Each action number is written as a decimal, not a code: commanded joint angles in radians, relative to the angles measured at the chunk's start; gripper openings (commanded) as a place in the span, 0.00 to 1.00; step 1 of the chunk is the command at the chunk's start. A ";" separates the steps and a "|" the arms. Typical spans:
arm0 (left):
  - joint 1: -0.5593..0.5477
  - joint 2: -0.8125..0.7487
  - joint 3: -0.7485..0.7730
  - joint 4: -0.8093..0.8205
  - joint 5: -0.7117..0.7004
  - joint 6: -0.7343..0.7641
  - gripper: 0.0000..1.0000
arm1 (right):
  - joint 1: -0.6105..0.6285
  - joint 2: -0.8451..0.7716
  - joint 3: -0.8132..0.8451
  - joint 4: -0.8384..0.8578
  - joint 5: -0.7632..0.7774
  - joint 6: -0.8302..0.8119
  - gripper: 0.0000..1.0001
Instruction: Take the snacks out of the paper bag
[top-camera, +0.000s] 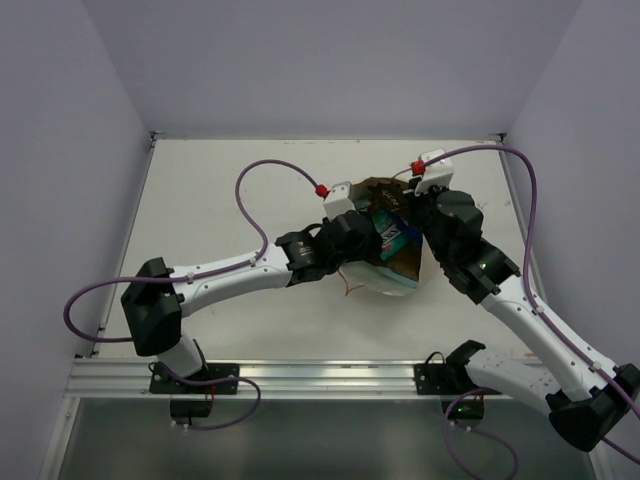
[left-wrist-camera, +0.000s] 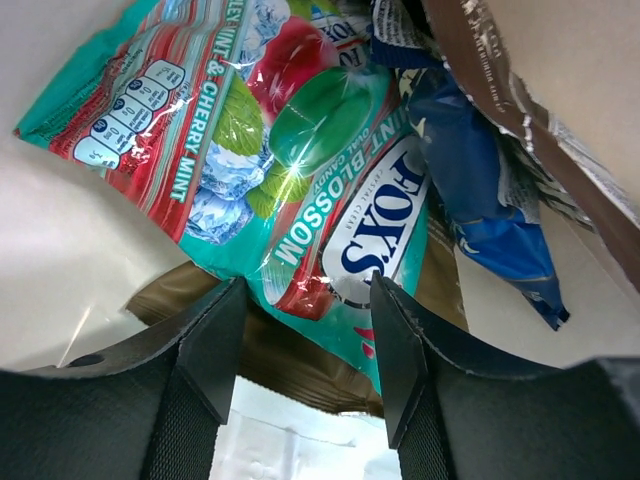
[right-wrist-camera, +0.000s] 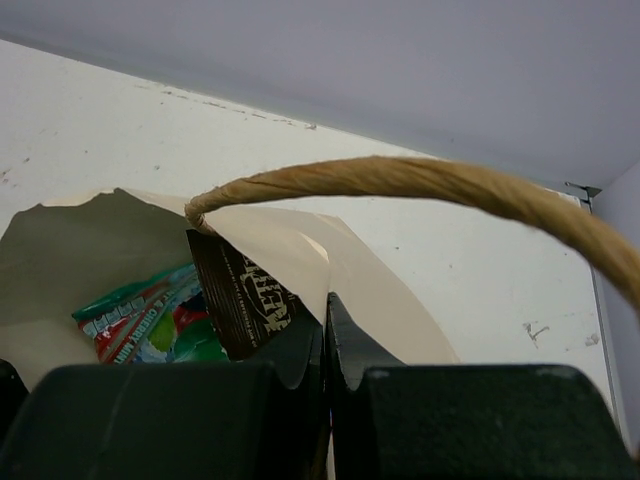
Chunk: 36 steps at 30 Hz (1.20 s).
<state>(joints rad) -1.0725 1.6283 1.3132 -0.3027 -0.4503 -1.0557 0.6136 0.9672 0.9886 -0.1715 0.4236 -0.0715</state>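
My left gripper (left-wrist-camera: 308, 292) is down in the mouth of the paper bag (top-camera: 398, 272). Its jaws are partly apart and straddle one edge of the green-red packet (left-wrist-camera: 300, 150), which they have not clamped (I can't make out contact on either finger). A blue packet (left-wrist-camera: 480, 190) lies just right of it. My right gripper (right-wrist-camera: 326, 312) is pinched tight on the bag's right wall, beneath the cord handle (right-wrist-camera: 400, 178). The bag sits on the table (top-camera: 220, 190), right of centre.
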 joint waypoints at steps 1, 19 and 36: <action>0.008 0.031 0.017 0.065 -0.005 -0.033 0.58 | 0.005 -0.019 -0.010 0.033 -0.042 0.042 0.00; 0.011 0.037 -0.002 0.074 0.079 -0.067 0.72 | 0.005 -0.030 -0.016 0.035 -0.048 0.041 0.00; 0.055 0.027 0.023 0.113 0.067 -0.014 0.00 | 0.005 -0.038 -0.042 0.032 -0.033 0.056 0.00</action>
<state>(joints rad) -1.0275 1.6886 1.2976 -0.2424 -0.3630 -1.1027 0.6151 0.9463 0.9577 -0.1669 0.3828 -0.0486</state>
